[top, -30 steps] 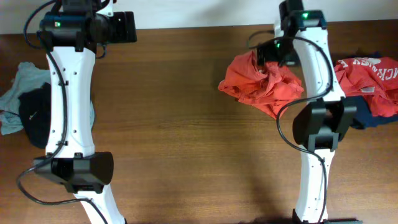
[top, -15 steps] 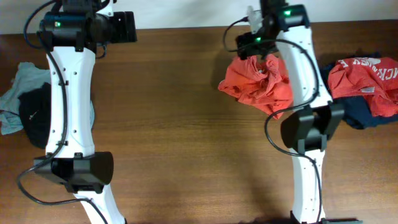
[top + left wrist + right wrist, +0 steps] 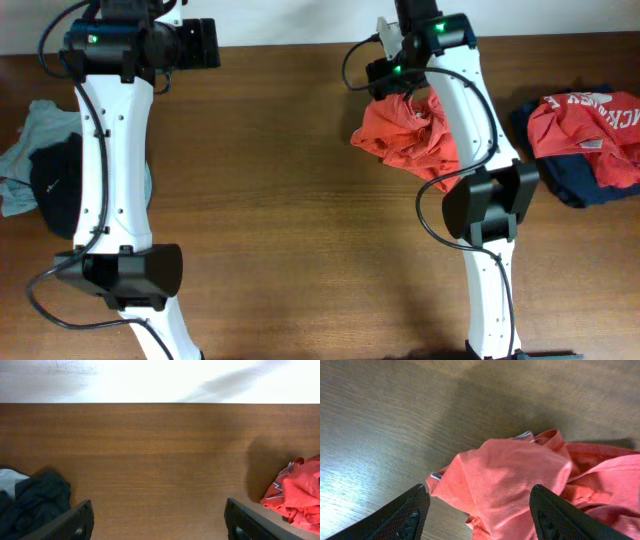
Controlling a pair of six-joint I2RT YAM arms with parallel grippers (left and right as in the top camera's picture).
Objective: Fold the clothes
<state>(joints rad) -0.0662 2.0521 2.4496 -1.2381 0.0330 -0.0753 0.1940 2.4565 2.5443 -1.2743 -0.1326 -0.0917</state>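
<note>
The right gripper (image 3: 477, 504) has wide jaws, with a bump of orange shirt (image 3: 512, 467) below them. A small pinch could slip out. The left gripper (image 3: 158, 519) is wide and empty.

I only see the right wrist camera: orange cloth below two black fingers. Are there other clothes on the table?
Observer: Yes. Overhead, a red shirt with white lettering lies on a navy garment at the far right.
Operator: Anything on the other side?
Observer: A black garment lies on a pale grey-blue garment at the far left.
Operator: What's the other arm doing?
Observer: The left gripper is open and holds nothing, above the table.
</note>
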